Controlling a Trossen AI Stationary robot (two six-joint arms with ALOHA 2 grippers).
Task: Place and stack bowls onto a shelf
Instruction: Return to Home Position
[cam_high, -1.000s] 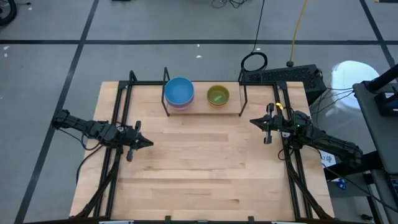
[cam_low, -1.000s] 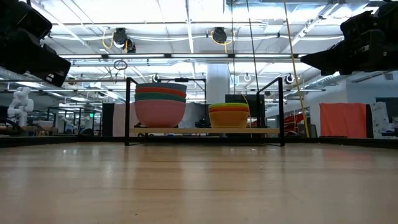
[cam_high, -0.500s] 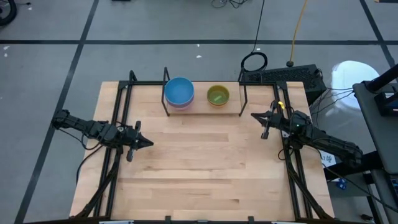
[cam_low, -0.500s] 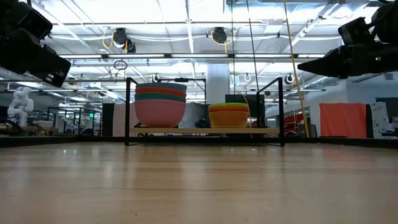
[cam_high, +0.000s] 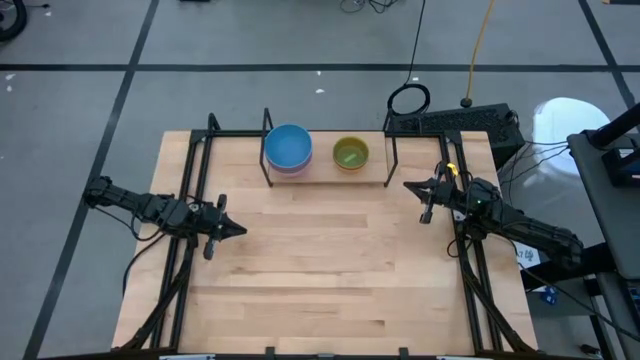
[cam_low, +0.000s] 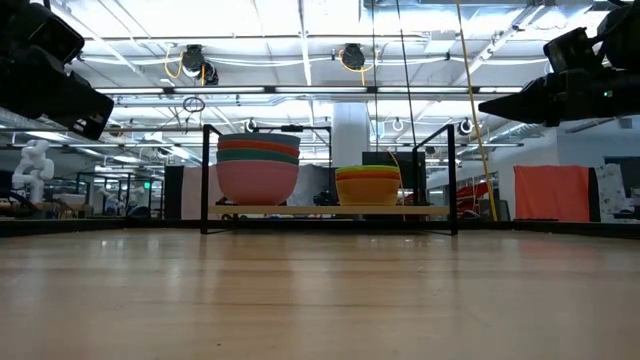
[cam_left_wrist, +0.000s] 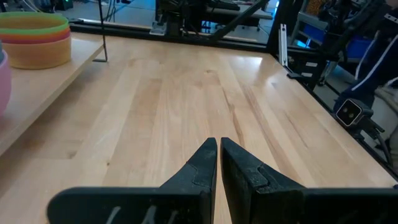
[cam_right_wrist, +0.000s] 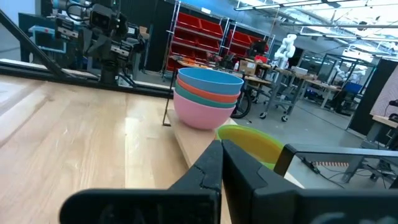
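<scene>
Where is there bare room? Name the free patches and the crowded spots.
The widest free patch is the middle and near side of the table, between the left gripper and the right gripper. On the shelf, only narrow strips are bare on either side of the green-topped stack; the blue-topped stack fills the other end.

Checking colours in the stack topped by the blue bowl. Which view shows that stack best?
Right wrist view: the stack is near, with blue, orange-red and pink layers. Low view: distant bands. High view: blue top only. Left wrist: pink edge.
</scene>
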